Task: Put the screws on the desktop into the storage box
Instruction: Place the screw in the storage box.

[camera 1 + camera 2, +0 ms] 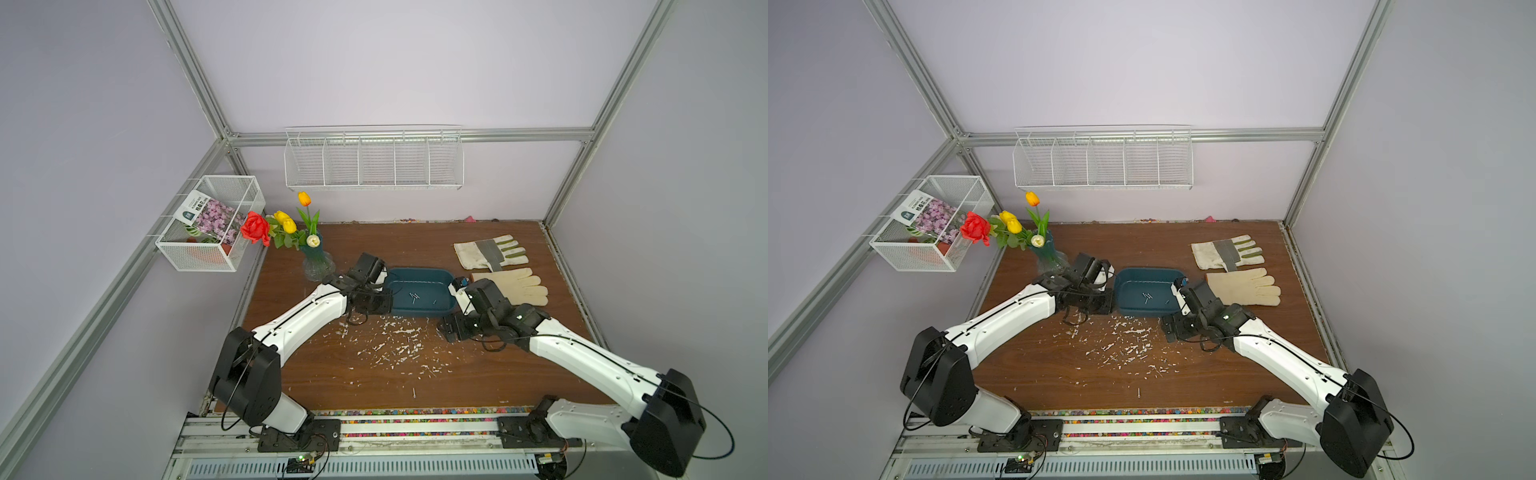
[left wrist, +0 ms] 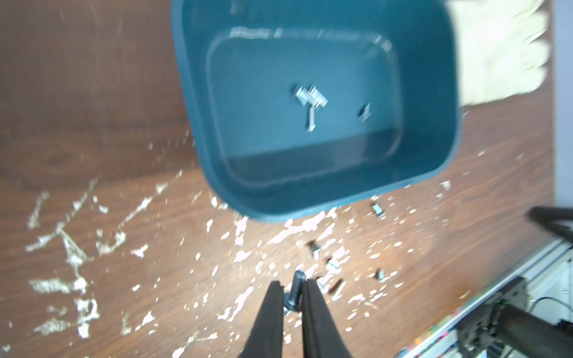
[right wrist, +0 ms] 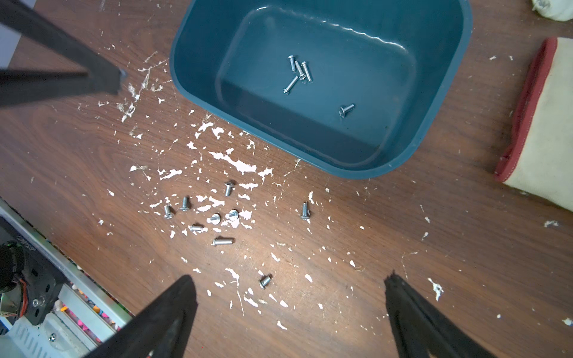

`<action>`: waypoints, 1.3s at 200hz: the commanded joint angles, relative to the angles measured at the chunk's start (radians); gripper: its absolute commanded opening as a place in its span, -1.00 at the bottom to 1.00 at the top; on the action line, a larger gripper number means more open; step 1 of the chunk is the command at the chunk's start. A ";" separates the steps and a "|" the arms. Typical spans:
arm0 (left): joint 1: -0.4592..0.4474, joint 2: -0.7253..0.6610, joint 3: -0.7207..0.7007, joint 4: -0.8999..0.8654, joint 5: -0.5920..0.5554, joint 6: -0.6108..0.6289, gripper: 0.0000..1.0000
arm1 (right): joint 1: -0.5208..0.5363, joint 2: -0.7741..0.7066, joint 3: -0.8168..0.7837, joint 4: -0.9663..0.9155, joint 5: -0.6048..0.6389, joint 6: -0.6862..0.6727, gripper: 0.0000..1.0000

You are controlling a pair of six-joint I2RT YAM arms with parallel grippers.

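My left tool [image 2: 293, 282] is pinched almost shut on one screw [image 2: 294, 294]. The screw lies along the jaws, its end poking past the tips. The tool is over the desk [image 2: 93, 124], just short of the storage box [image 2: 200, 108], not over it. The left wrist view is blurred, so I can't judge how much pad actually bites.

My right tool [image 3: 290, 277] is spread wide and holds nothing. It hangs above the desk, with a lone screw [image 3: 265, 281] lying under the gap between the jaws.

The box sits mid-desk with five screws [image 3: 297, 69] in it. A loose bunch [image 3: 215, 218] lies just in front of it among white flecks [image 3: 235, 162]. One stray [image 1: 414, 392] lies well apart, near the front rail [image 1: 415, 419].

Risks as I see them:
- Round shank, slim pinch: the held screw could twist or slip out before I clear the rim.
- If I come in low, the tips catch the box wall and shove the box toward the glove [image 3: 542, 124].
- If I let go at the rim, it bounces back out. I want to be over the box floor first.
- Closing the right tool from that wide may roll the lone screw away instead of trapping it, or just scrape a fleck.
- Both tools work the same patch in front of the box: clash risk.
- The stray could get nudged into the rail.
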 commanded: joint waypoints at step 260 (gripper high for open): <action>0.032 -0.082 0.027 -0.142 0.017 0.170 1.00 | 0.004 0.058 0.020 -0.037 0.007 -0.001 0.84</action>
